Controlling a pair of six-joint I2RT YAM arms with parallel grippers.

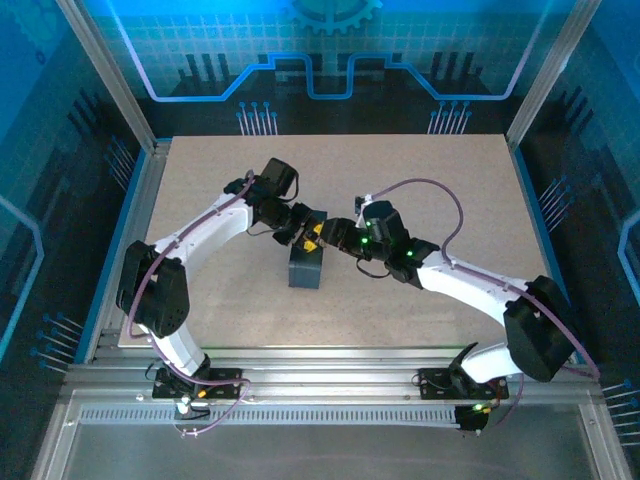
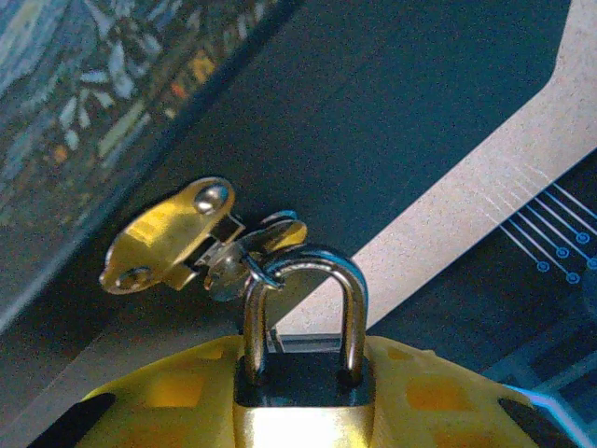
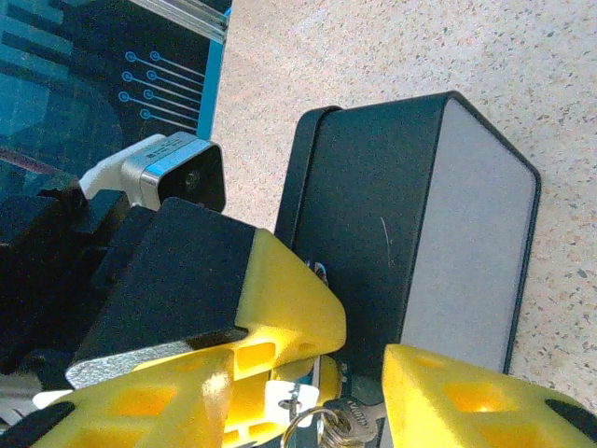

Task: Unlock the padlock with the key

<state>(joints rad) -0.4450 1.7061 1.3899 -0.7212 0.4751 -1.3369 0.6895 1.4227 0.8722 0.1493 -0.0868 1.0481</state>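
In the left wrist view my left gripper [image 2: 300, 415] is shut on the padlock [image 2: 303, 383], a small body with a dark top. Its silvery shackle [image 2: 353, 299] stands up, looped through a small ring at the brass hasp [image 2: 168, 238] of the painted tin [image 2: 84, 93]. In the top view both grippers meet over the tin [image 1: 305, 268], with the left gripper [image 1: 303, 228] facing the right gripper [image 1: 337, 238]. In the right wrist view my right gripper [image 3: 312, 397] has its yellow fingers apart. The key [image 3: 353, 425], on its ring [image 3: 303, 431], lies between them against the right-hand finger [image 3: 466, 401].
The tin [image 3: 410, 215] stands on the speckled tabletop [image 1: 420, 180]. The left arm's yellow finger [image 3: 289, 299] and black gripper body crowd in beside my right fingers. The padlock's shiny end shows by the key ring. A metal frame and blue panels border the table.
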